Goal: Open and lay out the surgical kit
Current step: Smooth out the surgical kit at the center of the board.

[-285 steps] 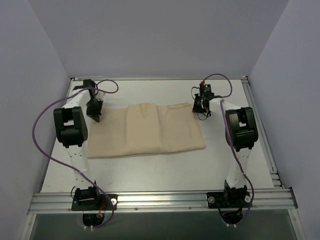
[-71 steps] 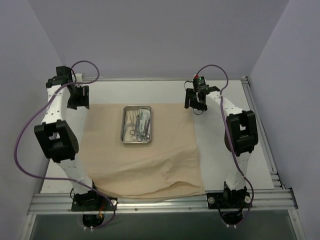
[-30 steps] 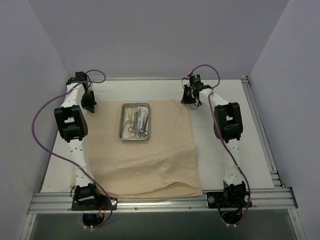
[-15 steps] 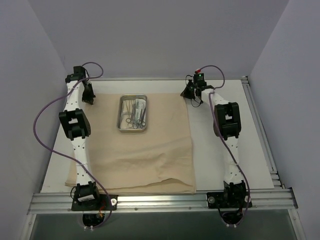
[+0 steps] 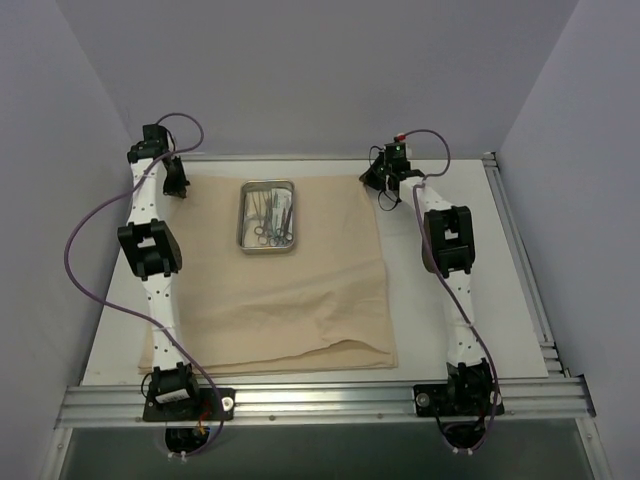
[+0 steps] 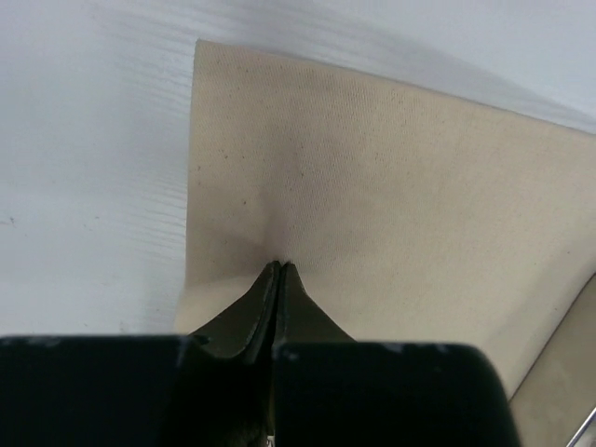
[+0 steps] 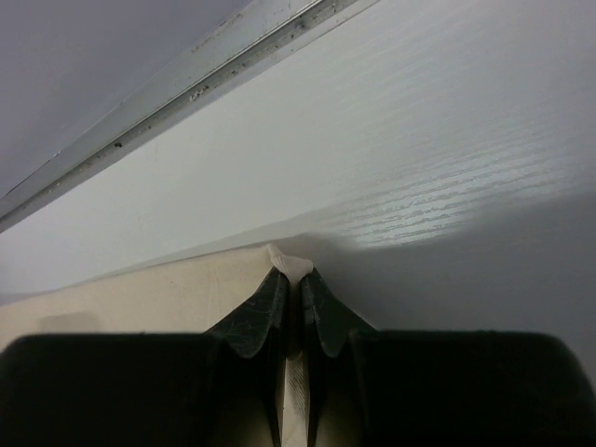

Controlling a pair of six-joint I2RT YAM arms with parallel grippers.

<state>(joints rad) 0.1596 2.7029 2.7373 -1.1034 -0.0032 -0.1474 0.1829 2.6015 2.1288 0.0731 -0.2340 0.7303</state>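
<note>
Our left claw is clenched on the far left corner of the beige cloth wrap, and our right claw pinches its far right corner. We see the wrap spread over the tabletop, with the steel tray of instruments resting near its far edge.

The instruments in the steel tray are tiny from above, but we can make out several with ring handles. On the left wrist cam, a shiny sliver low and right of the left gripper gets chopped by the frame edge. The body of the right gripper hides most of the cloth wrap under it.
</note>
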